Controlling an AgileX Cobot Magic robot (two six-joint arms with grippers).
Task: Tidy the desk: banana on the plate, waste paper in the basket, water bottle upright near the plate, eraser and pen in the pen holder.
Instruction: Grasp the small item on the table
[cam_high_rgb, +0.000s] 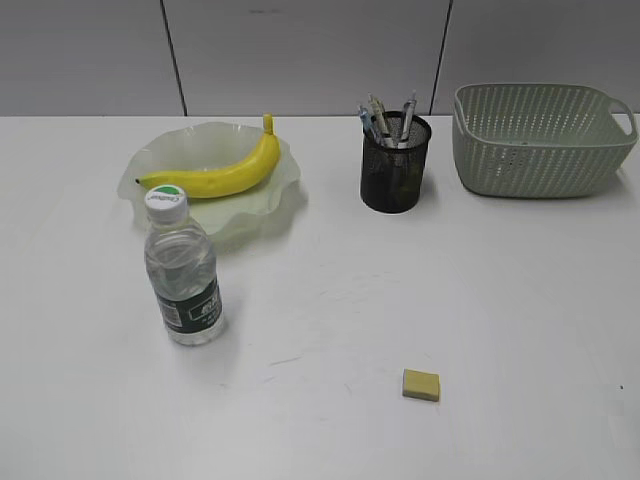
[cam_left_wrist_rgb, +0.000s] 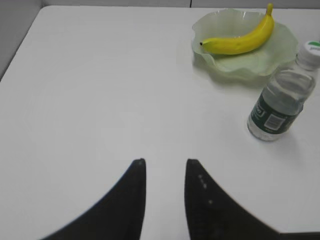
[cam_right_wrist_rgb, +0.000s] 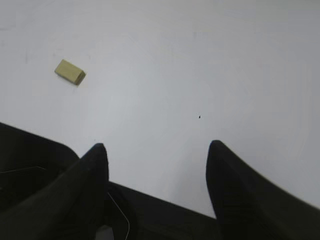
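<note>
The banana (cam_high_rgb: 222, 175) lies in the pale-green plate (cam_high_rgb: 160, 155) at the back left; both also show in the left wrist view, banana (cam_left_wrist_rgb: 240, 40), plate (cam_left_wrist_rgb: 280, 50). The water bottle (cam_high_rgb: 181, 268) stands upright in front of the plate and shows in the left wrist view (cam_left_wrist_rgb: 282, 100). The black pen holder (cam_high_rgb: 395, 165) holds several pens. A yellowish eraser (cam_high_rgb: 421, 384) lies on the desk (cam_high_rgb: 320, 300) at the front, also in the right wrist view (cam_right_wrist_rgb: 70, 72). The basket (cam_high_rgb: 540, 140) stands at the back right. The waste paper is out of view. My left gripper (cam_left_wrist_rgb: 165, 162) is open and empty. My right gripper (cam_right_wrist_rgb: 157, 147) is open and empty.
A grey panelled wall runs behind the desk's far edge. Neither arm shows in the exterior view. The right gripper hangs over the desk's near edge, with dark floor below.
</note>
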